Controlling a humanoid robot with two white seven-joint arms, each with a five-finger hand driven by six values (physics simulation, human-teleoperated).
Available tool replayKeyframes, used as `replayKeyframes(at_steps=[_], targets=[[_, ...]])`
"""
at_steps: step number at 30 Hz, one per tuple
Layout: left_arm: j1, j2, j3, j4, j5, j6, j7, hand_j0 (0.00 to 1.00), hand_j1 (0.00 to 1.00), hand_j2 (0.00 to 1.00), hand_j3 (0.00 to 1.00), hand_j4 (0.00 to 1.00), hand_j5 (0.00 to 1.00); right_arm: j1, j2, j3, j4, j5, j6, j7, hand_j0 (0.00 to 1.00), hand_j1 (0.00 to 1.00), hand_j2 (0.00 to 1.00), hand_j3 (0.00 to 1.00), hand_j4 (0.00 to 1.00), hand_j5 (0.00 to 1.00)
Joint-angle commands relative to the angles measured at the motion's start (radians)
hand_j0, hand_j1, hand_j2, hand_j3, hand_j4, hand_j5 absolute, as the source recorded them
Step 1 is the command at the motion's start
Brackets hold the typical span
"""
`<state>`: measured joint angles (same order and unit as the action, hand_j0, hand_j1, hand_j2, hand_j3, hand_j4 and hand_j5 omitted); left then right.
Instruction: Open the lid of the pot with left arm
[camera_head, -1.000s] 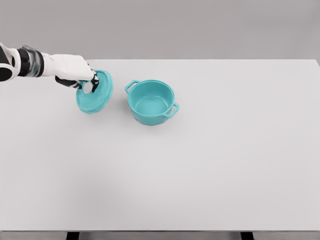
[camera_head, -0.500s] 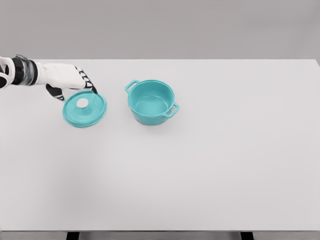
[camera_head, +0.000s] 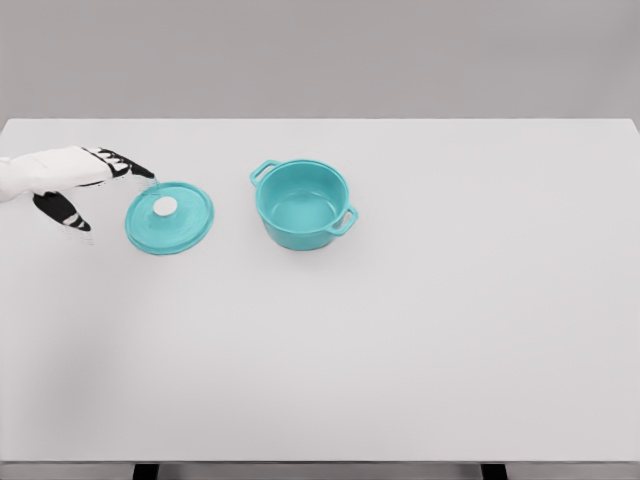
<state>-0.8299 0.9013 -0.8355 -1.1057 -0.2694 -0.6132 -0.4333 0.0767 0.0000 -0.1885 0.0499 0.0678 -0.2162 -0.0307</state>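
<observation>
Grey wall backing a broad white counter (camera_head: 420, 340) that is carrying two objects. At centre, a round teal pot (camera_head: 302, 204) with two side handles is standing upright and uncovered, its interior showing. Well to its left, a flat round teal lid (camera_head: 170, 217) with a white knob (camera_head: 165, 206) is lying on the counter, apart from the pot. From the picture's left edge, the white left hand (camera_head: 70, 178) is reaching in roughly level above the counter, its black-banded fingers (camera_head: 125, 162) extending straight toward the lid's upper-left rim, the thumb pointing downward, spread away from them. It is gripping nothing; whether the fingertips are touching the rim cannot be told.
</observation>
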Motion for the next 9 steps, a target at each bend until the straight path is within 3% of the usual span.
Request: replayKeyframes(at_steps=[1,9], targets=[[0.000,-0.001,0.088,-0.006,0.015,0.002,0.001,1.00,1.00,1.00,1.00,1.00,1.00,0.000,0.000,0.000,0.001,0.000,0.000,0.002,1.00,1.00,1.00,1.00,1.00,1.00],[0.043,0.001,0.084,-0.011,0.012,0.002,-0.001,1.00,1.00,1.00,1.00,1.00,1.00,0.000,0.000,0.000,0.001,0.000,0.000,0.000,1.00,1.00,1.00,1.00,1.00,1.00]])
